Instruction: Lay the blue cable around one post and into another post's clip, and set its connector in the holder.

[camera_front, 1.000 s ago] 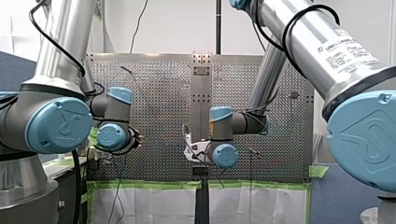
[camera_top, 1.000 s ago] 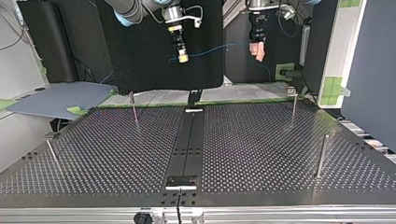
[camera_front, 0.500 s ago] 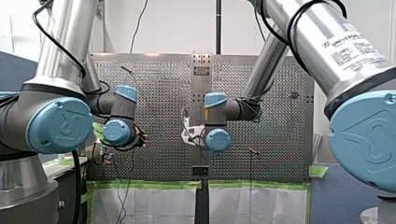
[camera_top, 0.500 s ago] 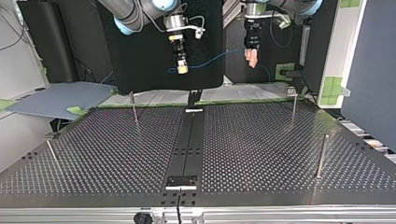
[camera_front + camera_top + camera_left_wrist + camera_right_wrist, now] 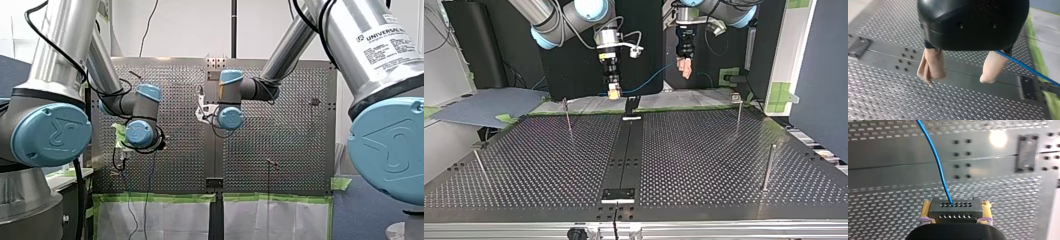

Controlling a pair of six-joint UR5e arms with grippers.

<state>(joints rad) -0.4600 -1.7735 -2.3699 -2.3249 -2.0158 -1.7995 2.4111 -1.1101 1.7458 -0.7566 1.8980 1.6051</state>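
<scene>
Brought my right gripper (image 5: 613, 91) up toward the far edge of the table (image 5: 704, 165) over the last second, left of centre in the top view. Swung my left gripper (image 5: 683, 69) higher and inward too, further right in that view. Held the connector (image 5: 955, 210) clamped squarely between my right gripper's yellow pads (image 5: 925, 213), above the table's perforated top. Trailed the blue cable (image 5: 649, 81) from the connector's holes across to my left gripper, in the air, apart from the four thin posts (image 5: 568, 116) on the table. Kept my left gripper's beige fingers (image 5: 931, 66) spread wide, gripping nothing, the cable merely running close past one of them. Read "UNIVERSAL" on the white label (image 5: 382, 37) along my right arm in the front view; could not make out the smaller print beneath.
</scene>
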